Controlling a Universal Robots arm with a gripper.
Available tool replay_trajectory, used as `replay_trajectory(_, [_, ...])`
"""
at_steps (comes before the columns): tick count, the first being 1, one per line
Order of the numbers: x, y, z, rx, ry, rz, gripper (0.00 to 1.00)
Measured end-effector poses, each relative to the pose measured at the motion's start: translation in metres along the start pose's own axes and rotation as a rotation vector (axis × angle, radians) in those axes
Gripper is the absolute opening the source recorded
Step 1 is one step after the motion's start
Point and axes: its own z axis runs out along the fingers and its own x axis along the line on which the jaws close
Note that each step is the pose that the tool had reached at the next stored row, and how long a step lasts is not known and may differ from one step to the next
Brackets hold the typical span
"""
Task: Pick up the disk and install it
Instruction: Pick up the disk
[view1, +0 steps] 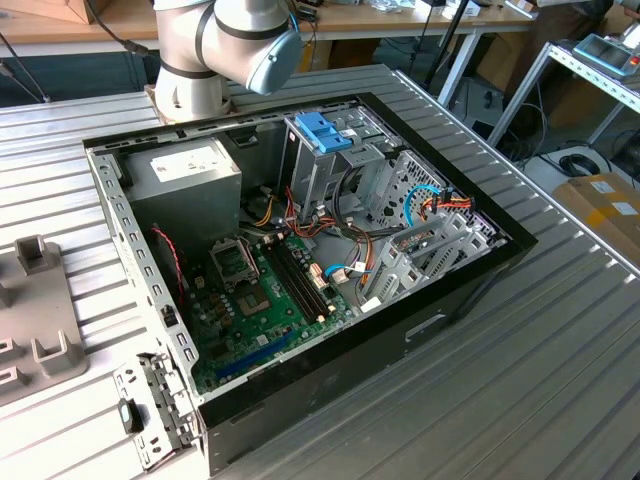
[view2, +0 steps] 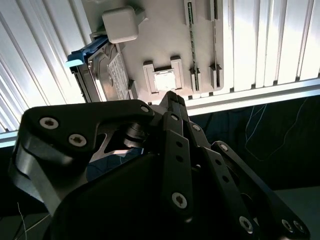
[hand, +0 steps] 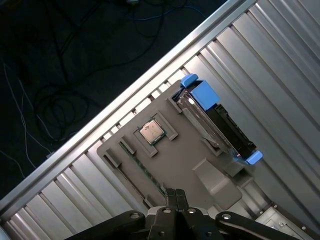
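1. Disk (hand: 220, 125): one, standing on its long edge in a slot of a grey tray (hand: 185, 150). It has light-blue parts at its two ends, and these stick out in the first wrist view.
2. In the second wrist view the disk (view2: 111, 75) is partly hidden by the black linkage and by a pale block of the tray (view2: 165, 40). One blue end shows there.
3. Gripper (hand: 175, 192): one, with its two fingers pressed together and nothing between them. It is apart from the disk, and its tips are seen against the tray. In the second wrist view the gripper (view2: 172, 97) has its tips just in front of the chip pocket.
4. Also on the tray are one square chip (hand: 150, 131) in a pocket and two thin memory sticks (hand: 146, 169) in grooves. The chip is glared to white in the second wrist view.
5. The tray lies on a slatted metal table (hand: 280, 60), near its edge. Past that edge is dark floor with loose cables (hand: 50, 75).
6. In the exterior view the arm (view1: 220, 40) rises behind one open case (view1: 300, 390) on the table.
   - Inside the case are a green board (view1: 260, 290), a grey power box (view1: 185, 175) and one blue latch (view1: 322, 132).
   - The tray (view1: 40, 310) is cut off at the exterior view's left.
   - One loose bracket (view1: 150, 400) lies beside the case.
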Motion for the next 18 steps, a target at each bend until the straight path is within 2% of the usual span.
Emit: replay_trajectory(18, [0.0, 0.0, 0.0, 0.0021, 0.0019, -0.022, 0.1])
